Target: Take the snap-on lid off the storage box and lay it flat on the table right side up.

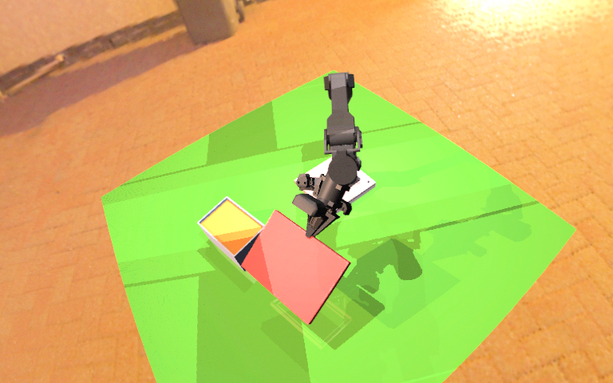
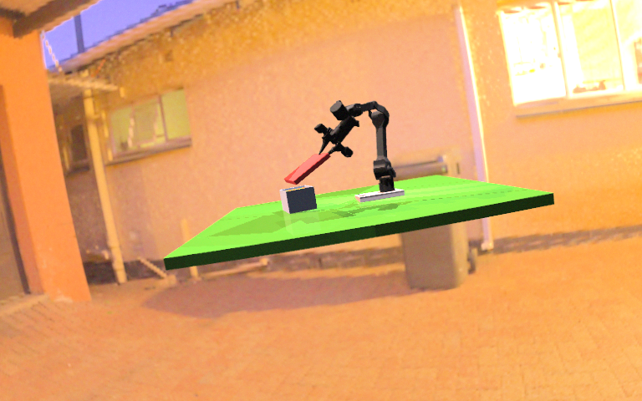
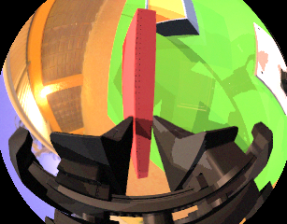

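Above the green desk (image 1: 443,166) (image 2: 444,195) (image 3: 218,89), beside and partly over the open storage box (image 1: 215,237) (image 2: 300,200) (image 3: 180,27), gripping the tilted red lid (image 1: 300,266) (image 2: 307,169) (image 3: 144,70) edgewise in the jaws (image 1: 310,235) (image 2: 324,153), ideally carrying well clear of the rim before levelling top-up and lowering gently.

The open storage box (image 1: 239,250) (image 2: 300,200) (image 3: 179,26) stands in the way below the tilted red lid (image 1: 298,268) (image 2: 307,168) (image 3: 145,70). Toward the arm's white base plate (image 1: 368,183) (image 2: 364,197) (image 3: 269,70), a gap of green surface (image 1: 271,189) (image 2: 337,198) (image 3: 204,79) offers passage beside the box.
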`<state>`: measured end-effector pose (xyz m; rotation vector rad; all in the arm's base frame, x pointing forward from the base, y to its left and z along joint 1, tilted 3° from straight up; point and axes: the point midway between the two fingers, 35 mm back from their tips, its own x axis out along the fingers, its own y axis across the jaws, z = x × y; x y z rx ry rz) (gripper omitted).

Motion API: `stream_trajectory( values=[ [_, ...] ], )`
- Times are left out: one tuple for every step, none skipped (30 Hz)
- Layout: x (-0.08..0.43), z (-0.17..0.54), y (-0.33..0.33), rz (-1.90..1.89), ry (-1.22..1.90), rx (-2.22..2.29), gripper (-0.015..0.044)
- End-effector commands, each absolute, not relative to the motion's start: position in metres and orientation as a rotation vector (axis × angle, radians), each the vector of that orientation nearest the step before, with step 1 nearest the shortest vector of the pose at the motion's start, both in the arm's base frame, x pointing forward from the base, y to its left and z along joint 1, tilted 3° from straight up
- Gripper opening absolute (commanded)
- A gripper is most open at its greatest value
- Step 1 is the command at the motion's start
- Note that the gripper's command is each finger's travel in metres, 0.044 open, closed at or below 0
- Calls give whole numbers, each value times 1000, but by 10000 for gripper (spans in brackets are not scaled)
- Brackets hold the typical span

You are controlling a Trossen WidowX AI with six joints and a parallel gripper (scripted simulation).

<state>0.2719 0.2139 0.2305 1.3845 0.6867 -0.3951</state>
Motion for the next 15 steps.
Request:
stream_trajectory(
  values=[
    [272, 234, 221, -391, 676, 1396, 0],
    [271, 234, 223, -391, 676, 1396, 0],
    [270, 234, 225, -391, 676, 1397, 0],
    [270, 234, 227, -391, 676, 1397, 0],
    [269, 234, 229, -391, 676, 1397, 0],
    [269, 234, 231, -391, 676, 1397, 0],
    [268, 234, 233, -391, 676, 1397, 0],
    [268, 234, 235, -391, 676, 1397, 0],
    [267, 234, 237, -391, 676, 1397, 0],
    [267, 234, 239, -390, 676, 1398, 0],
    [266, 234, 241, -390, 676, 1398, 0],
    [266, 234, 243, -390, 677, 1398, 0],
    [265, 234, 244, -390, 677, 1398, 0],
    [265, 234, 246, -390, 677, 1398, 0],
    [264, 234, 248, -390, 677, 1398, 0]
  ],
)
